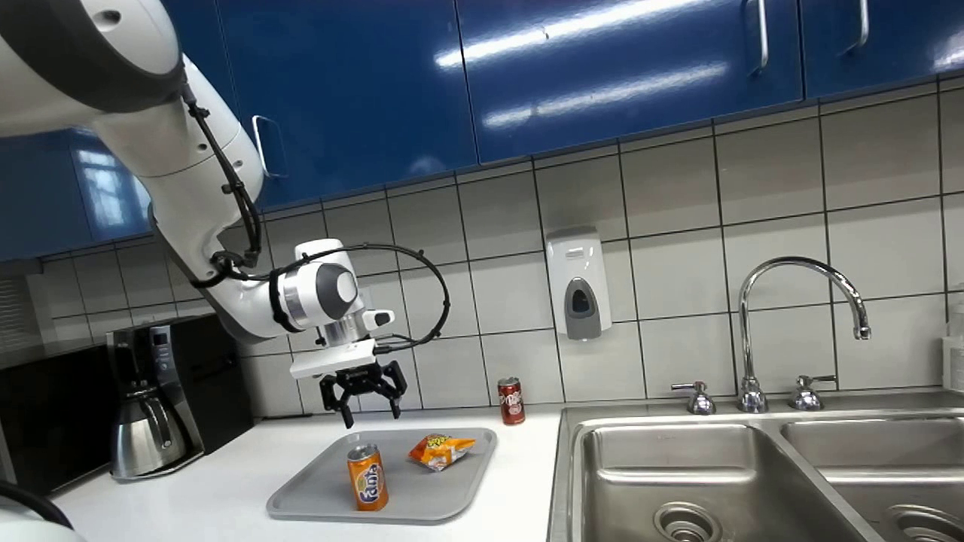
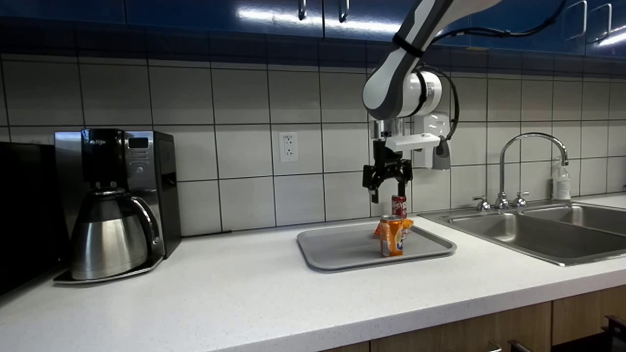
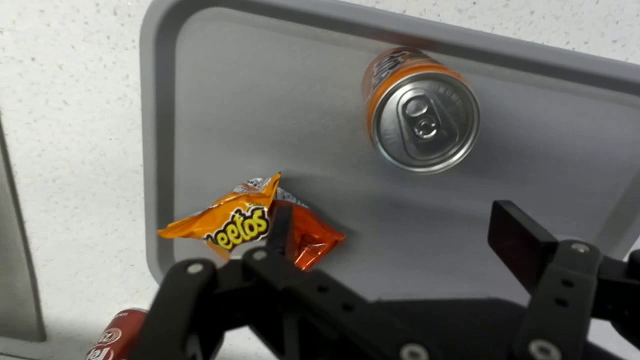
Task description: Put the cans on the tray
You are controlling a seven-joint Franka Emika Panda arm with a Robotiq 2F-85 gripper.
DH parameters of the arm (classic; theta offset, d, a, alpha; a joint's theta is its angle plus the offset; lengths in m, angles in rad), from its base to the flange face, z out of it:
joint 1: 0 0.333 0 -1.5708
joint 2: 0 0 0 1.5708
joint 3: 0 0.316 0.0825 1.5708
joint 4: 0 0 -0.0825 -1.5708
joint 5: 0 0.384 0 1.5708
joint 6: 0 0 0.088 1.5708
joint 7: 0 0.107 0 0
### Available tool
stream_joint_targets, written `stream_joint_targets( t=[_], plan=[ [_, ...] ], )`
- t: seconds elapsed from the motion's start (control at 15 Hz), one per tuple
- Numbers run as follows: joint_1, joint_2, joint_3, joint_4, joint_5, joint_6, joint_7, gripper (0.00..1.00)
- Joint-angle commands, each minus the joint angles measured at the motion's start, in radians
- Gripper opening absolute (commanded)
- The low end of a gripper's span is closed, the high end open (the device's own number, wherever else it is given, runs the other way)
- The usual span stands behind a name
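Observation:
The orange can stands upright on the grey tray, near the rim on the side away from the wall. It also shows in an exterior view and from above in the wrist view. The red-brown can stands upright on the counter by the wall, beside the tray. It is partly hidden behind the packet and orange can in an exterior view, and cut off at the wrist view's lower left. My gripper is open and empty above the tray; its fingers touch nothing.
An orange snack packet lies on the tray. A coffee maker stands by the wall at one side. A steel sink with a faucet is beyond the red-brown can. A soap dispenser hangs on the wall.

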Motion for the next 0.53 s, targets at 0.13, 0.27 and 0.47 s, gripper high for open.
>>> stream_joint_targets(
  t=[0.13, 0.27, 0.47],
  plan=[
    [-0.043, 0.011, -0.047, 0.052, -0.025, 0.001, -0.014, 1.0],
    [-0.063, 0.037, -0.07, 0.086, -0.031, 0.007, -0.021, 1.0],
    [-0.092, 0.093, -0.1, 0.144, -0.035, 0.023, -0.031, 1.0]
  ],
)
